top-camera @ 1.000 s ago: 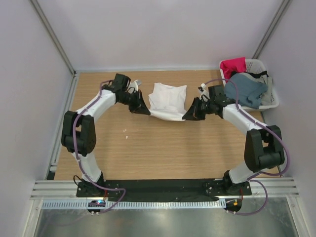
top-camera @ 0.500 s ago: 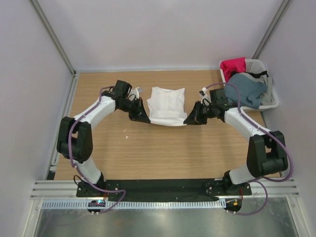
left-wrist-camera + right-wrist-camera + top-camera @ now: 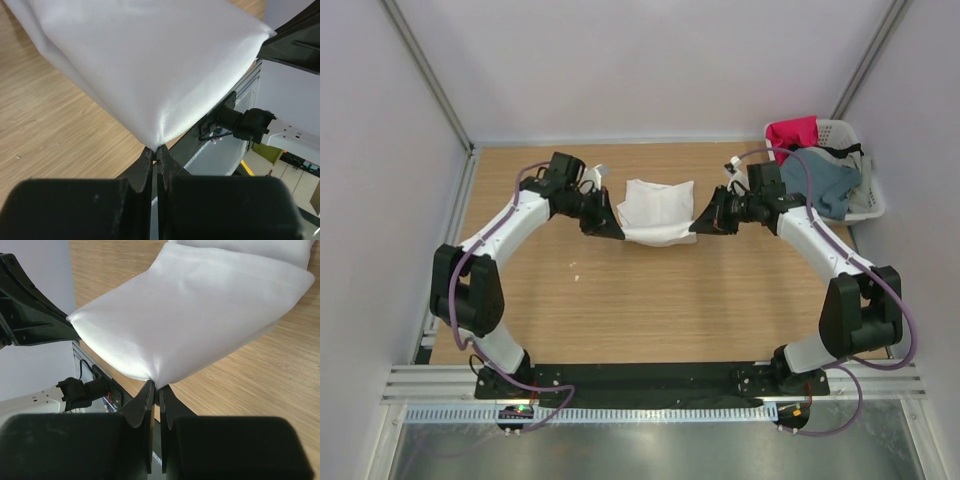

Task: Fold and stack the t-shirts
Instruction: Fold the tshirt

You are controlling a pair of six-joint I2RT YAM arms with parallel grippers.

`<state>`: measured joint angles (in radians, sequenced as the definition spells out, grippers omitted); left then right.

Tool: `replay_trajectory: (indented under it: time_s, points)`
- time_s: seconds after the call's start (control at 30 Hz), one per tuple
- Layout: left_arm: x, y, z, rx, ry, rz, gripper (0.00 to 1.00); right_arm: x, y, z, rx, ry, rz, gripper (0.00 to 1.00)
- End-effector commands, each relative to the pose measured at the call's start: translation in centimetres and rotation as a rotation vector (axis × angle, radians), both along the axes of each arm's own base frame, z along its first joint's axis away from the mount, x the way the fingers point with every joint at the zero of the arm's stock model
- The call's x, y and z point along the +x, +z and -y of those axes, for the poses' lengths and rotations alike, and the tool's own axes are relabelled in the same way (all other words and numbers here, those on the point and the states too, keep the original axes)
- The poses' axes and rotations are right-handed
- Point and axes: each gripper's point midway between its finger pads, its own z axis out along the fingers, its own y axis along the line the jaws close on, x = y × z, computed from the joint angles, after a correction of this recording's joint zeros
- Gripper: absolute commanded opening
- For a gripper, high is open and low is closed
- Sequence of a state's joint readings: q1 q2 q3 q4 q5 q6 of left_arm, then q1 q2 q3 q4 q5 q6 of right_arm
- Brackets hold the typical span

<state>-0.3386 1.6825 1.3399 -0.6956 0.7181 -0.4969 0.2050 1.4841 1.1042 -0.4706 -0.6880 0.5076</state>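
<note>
Two sets of jaws, left and right, clenched on near corners of white t-shirt, near edge held off tabletop.

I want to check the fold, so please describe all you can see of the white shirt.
The white shirt is plain, soft, finely woven cloth, folded into a rough rectangle at the far middle of the table. The left gripper pinches one near corner and the right gripper the other, both shut on the cloth. The near edge is lifted and hangs between them; the far part rests on the wood.
</note>
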Motion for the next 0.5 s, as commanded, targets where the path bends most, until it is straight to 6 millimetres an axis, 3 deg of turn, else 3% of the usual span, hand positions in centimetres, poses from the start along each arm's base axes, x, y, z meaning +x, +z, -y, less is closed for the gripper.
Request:
replay_trajectory:
  time_s: [0.0,0.17,0.3,0.47]
  points:
    - [0.8,3.3,0.0,-0.014,-0.016,0.113,0.0,1.0,2.0,-0.6,0.035,0.011,0.039,0.09]
    - [2.9,3.3,0.1,0.003,-0.007,0.14,0.0,1.3,1.2,-0.5,0.027,0.0,0.04,0.09]
    - [4.7,0.5,0.1,0.035,-0.004,0.092,0.0,1.6,-1.1,-0.3,0.003,0.002,0.022,0.08]
    - [7.8,-0.4,0.2,0.038,0.013,0.093,0.0,4.1,-2.1,-0.1,-0.011,-0.009,0.04,0.08]
